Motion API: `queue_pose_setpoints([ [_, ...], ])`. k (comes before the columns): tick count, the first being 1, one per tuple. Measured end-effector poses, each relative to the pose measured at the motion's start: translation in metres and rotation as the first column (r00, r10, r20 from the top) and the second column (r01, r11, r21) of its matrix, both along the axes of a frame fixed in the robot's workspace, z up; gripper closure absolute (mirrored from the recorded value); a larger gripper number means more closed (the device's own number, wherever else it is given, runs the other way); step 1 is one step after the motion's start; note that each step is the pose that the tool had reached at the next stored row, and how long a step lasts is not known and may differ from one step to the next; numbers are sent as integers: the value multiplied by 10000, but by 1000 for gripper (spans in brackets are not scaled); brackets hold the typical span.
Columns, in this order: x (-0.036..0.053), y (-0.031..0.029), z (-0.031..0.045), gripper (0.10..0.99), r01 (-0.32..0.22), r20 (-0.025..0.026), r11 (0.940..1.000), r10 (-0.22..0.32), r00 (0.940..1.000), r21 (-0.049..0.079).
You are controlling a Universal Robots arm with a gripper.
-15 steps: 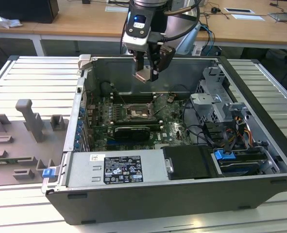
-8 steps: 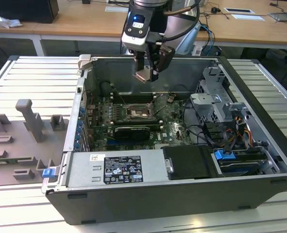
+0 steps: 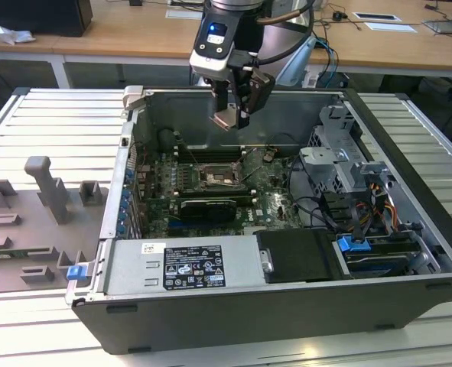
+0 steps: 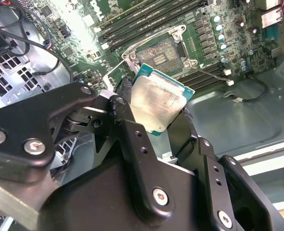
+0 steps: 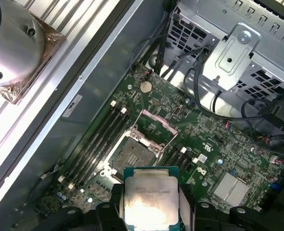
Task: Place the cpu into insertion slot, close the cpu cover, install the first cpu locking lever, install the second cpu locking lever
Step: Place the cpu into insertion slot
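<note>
The cpu (image 4: pixel 158 103) is clamped by its edges between the fingers of the gripper (image 3: pixel 232 116), its metallic top facing both wrist views. It hangs above the motherboard (image 5: pixel 214 144) inside the open computer case (image 3: pixel 210 321). The exposed insertion slot (image 5: pixel 132 154) lies below and apart from it, with the cpu cover (image 5: pixel 158 120) raised open.

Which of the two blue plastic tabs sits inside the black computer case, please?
The blue plastic tab at the exterior view's right; the other blue tab sits outside the case.
</note>
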State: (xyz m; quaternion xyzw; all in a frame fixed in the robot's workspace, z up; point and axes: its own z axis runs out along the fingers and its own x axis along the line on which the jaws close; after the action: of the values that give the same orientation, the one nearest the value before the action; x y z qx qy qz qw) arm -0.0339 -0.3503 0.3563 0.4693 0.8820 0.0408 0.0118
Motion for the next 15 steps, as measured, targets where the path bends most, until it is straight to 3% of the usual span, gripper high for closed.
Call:
queue_pose_setpoints([
  [15, 0, 0, 0, 545, 525, 0, 9986, -525, 9986, 0],
])
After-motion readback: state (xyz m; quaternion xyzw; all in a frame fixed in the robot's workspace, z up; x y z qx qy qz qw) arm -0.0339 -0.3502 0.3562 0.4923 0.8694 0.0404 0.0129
